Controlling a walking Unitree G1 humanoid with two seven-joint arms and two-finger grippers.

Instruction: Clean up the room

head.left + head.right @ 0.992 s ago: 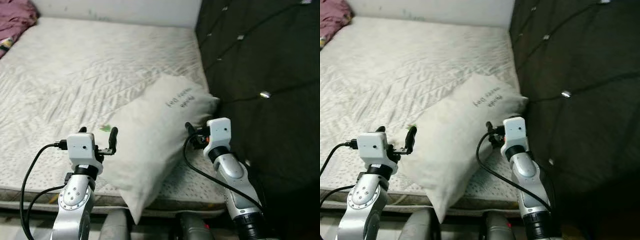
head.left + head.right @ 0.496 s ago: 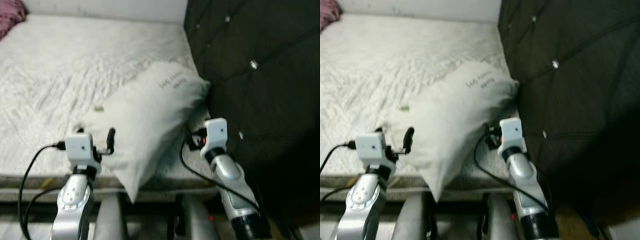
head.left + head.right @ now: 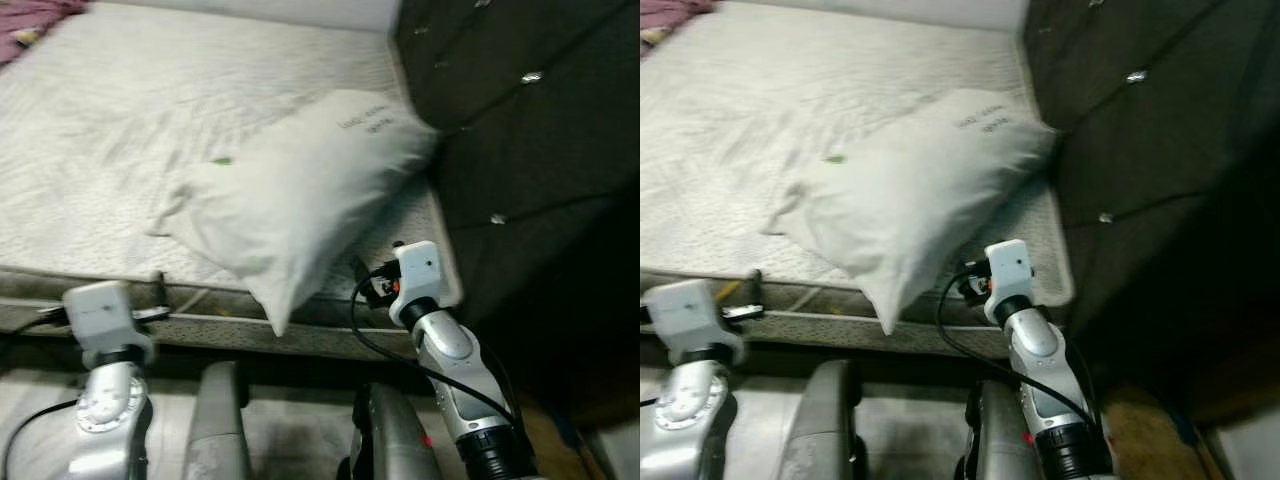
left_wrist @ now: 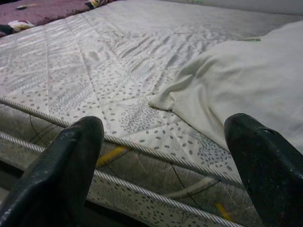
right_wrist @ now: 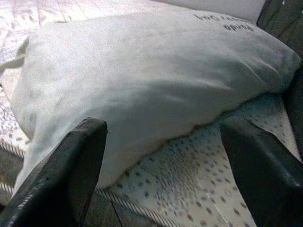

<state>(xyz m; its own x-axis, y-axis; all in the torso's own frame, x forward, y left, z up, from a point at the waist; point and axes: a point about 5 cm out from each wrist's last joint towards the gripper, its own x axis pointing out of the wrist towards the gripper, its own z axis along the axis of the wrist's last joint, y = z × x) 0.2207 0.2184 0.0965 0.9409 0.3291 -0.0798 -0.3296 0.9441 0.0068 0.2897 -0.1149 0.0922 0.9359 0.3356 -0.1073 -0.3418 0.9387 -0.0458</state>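
Pillow lies free on the bare mattress, its lower corner hanging over the near edge, its far end with dark lettering close to the dark tufted headboard. Left gripper hovers at the mattress edge with its two black fingers spread wide and nothing between them, aimed at the pillow's near corner but apart from it. Right gripper is likewise spread wide and empty, low by the mattress edge just short of the pillow's underside. Compared with a second ago, the camera has pulled back and dipped: the bed frame edge and the robot's grey legs now show below. Both grippers, which flanked the pillow then, now sit lower, in front of the mattress side. Purple bedding lies at the far left corner.
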